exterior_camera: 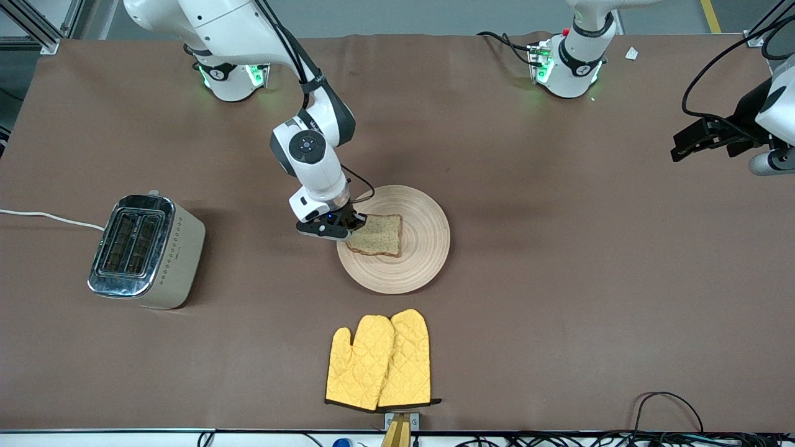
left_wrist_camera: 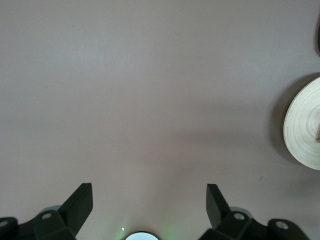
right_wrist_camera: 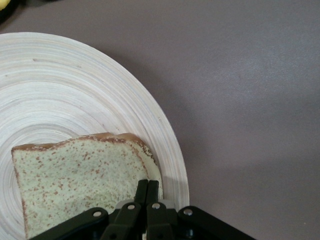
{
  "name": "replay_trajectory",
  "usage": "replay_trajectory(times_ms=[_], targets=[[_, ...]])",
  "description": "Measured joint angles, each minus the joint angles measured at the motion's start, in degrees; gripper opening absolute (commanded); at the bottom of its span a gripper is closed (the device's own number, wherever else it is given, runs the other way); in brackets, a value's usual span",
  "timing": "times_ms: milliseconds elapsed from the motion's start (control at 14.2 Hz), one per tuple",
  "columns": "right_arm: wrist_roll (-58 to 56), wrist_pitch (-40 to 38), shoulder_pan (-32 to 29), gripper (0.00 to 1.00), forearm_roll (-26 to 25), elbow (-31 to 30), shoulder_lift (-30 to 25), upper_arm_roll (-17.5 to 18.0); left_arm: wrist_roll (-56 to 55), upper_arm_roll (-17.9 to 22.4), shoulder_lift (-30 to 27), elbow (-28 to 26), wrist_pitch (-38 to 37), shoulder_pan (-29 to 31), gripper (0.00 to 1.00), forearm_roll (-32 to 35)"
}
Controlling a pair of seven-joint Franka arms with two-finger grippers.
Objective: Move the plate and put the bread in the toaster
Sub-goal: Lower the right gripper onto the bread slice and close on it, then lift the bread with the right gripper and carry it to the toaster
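Note:
The bread (exterior_camera: 379,236) (right_wrist_camera: 75,175), a speckled tan slice, lies on the round pale wood plate (exterior_camera: 422,248) (right_wrist_camera: 75,85) mid-table. My right gripper (exterior_camera: 355,225) (right_wrist_camera: 152,184) is low over the plate's rim on the side toward the right arm's end, its fingers pressed together on the slice's crust edge. The cream toaster (exterior_camera: 149,251) with two slots in its chrome top stands toward the right arm's end of the table. My left gripper (exterior_camera: 678,149) (left_wrist_camera: 150,197) waits open above bare table at the left arm's end, with only the plate's rim (left_wrist_camera: 305,130) showing in its wrist view.
A pair of yellow oven mitts (exterior_camera: 380,360) lies nearer the front camera than the plate. The toaster's white cord (exterior_camera: 43,216) runs off the table's edge at the right arm's end. Brown table surface lies between the plate and the toaster.

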Motion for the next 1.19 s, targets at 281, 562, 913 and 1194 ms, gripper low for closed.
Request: replay_trajectory(times_ms=[281,562,913,1194], targets=[[0.0,0.9,0.2,0.0,0.0,0.5,-0.1,0.1,0.0,0.0,0.0,0.0,0.0,0.0,1.0,0.0],[0.0,-0.3,0.3,0.0,0.0,3.1,-2.1,0.3,0.0,0.0,0.0,0.0,0.0,0.0,1.0,0.0],[-0.1,-14.1,0.3,0.0,-1.2,7.9,-6.2,0.2,0.0,0.0,0.0,0.0,0.0,0.0,1.0,0.0],[-0.5,-35.6,0.2,0.0,-9.3,15.6,-11.4,-0.1,0.0,0.0,0.0,-0.1,0.0,0.0,1.0,0.0]])
